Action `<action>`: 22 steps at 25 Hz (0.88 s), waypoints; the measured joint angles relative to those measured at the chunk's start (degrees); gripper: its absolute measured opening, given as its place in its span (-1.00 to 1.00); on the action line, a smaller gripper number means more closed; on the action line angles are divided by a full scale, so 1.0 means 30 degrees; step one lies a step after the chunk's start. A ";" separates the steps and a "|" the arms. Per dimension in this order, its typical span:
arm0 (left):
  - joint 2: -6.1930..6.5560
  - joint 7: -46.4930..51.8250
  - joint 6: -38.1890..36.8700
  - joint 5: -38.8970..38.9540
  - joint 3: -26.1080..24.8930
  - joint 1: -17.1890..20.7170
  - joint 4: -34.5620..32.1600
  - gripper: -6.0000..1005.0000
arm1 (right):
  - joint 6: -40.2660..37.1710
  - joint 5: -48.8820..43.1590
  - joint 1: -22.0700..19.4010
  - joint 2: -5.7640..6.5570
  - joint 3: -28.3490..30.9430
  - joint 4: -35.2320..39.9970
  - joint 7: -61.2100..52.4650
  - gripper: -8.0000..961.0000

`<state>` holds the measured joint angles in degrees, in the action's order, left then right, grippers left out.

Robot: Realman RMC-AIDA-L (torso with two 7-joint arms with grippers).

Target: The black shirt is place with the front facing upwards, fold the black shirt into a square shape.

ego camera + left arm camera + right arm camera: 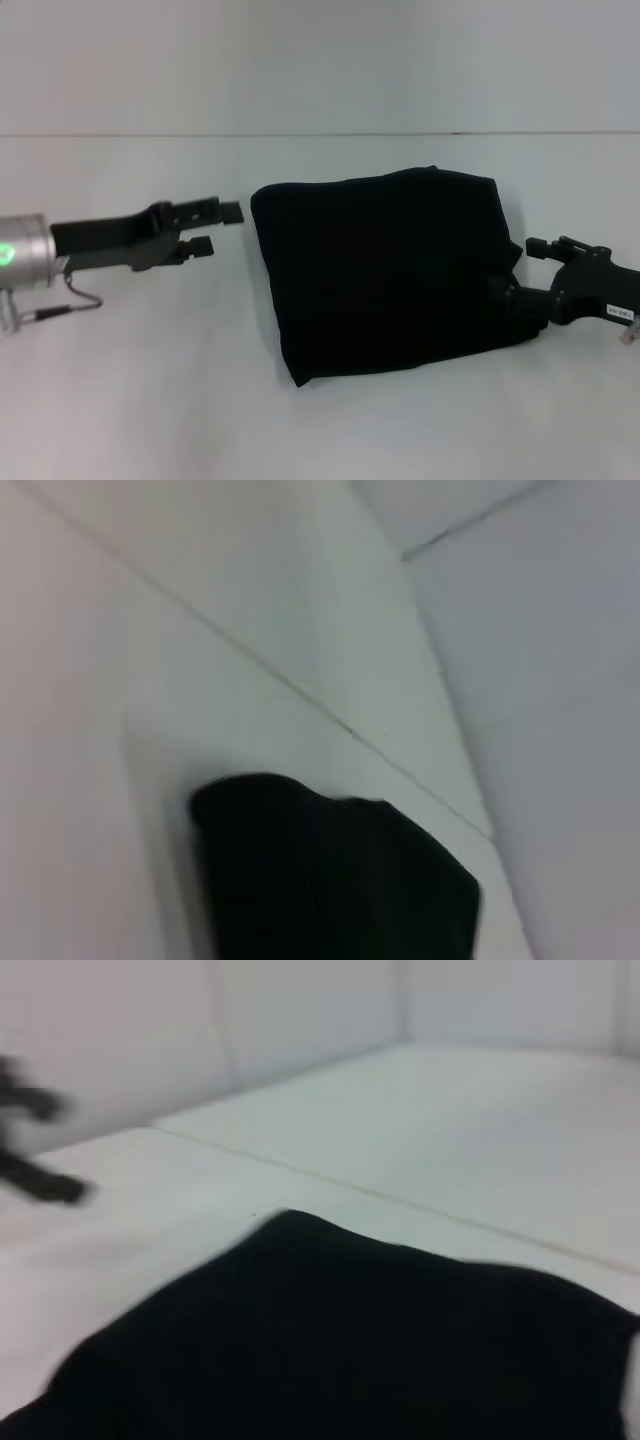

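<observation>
At the centre of the counter (150, 400) you see the black shirt (385, 270), folded into a rough four-sided block with no lettering showing. At its right edge your right gripper (508, 296) touches the cloth low on that side; its fingers are apart, not pinching fabric. Just beside the shirt's upper left corner your left gripper (222, 228) hovers clear of the cloth, fingers apart and holding nothing.

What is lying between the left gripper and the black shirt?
Nothing: in the head view only bare white table separates the left gripper from the black shirt.
</observation>
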<state>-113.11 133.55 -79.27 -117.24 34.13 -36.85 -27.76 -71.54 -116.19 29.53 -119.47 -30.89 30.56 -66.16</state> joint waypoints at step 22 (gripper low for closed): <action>-0.1273 0.3901 0.7251 0.0077 0.3129 -0.2233 0.2634 0.81 | -0.2910 -0.0114 -0.1765 -0.0106 0.0033 -0.1062 0.5889 0.90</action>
<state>-116.93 145.25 -57.51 -117.01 43.52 -43.55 -19.86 -80.27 -116.53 24.24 -119.79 -30.79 27.37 -48.49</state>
